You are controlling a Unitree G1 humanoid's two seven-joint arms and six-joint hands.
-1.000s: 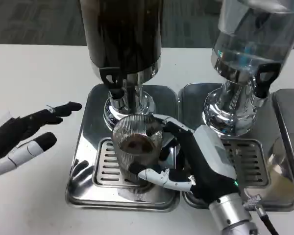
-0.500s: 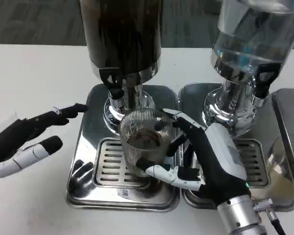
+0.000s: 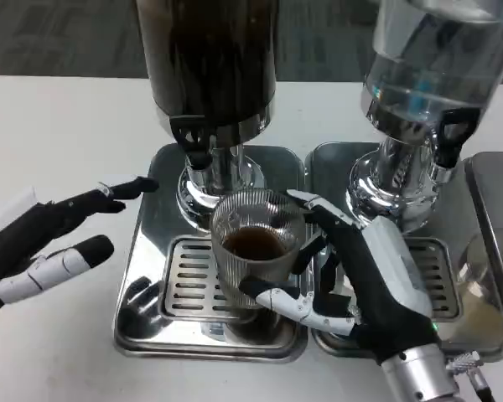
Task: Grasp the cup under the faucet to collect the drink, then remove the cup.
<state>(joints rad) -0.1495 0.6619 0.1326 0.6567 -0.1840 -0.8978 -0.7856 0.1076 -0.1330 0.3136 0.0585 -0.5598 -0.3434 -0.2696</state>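
A ribbed clear glass cup (image 3: pixel 258 247) with a little dark drink in it is gripped by my right hand (image 3: pixel 365 280), fingers wrapped around its right and front sides. The cup hovers over the grille of the left drip tray (image 3: pixel 151 276), just in front of the black faucet (image 3: pixel 193 138) of the dark drink dispenser (image 3: pixel 208 59). My left hand (image 3: pixel 50 243) hangs over the table left of the tray, fingers spread and holding nothing, fingertips near the tray's left rim.
A second dispenser (image 3: pixel 419 92) with clear liquid stands at right on its own drip tray (image 3: pixel 436 276). Another steel tray edge (image 3: pixel 495 251) shows at far right. White table spreads to the left.
My right hand has carried the cup a little to the right and toward me, lifted off the grille. My left hand has drifted slightly right toward the tray.
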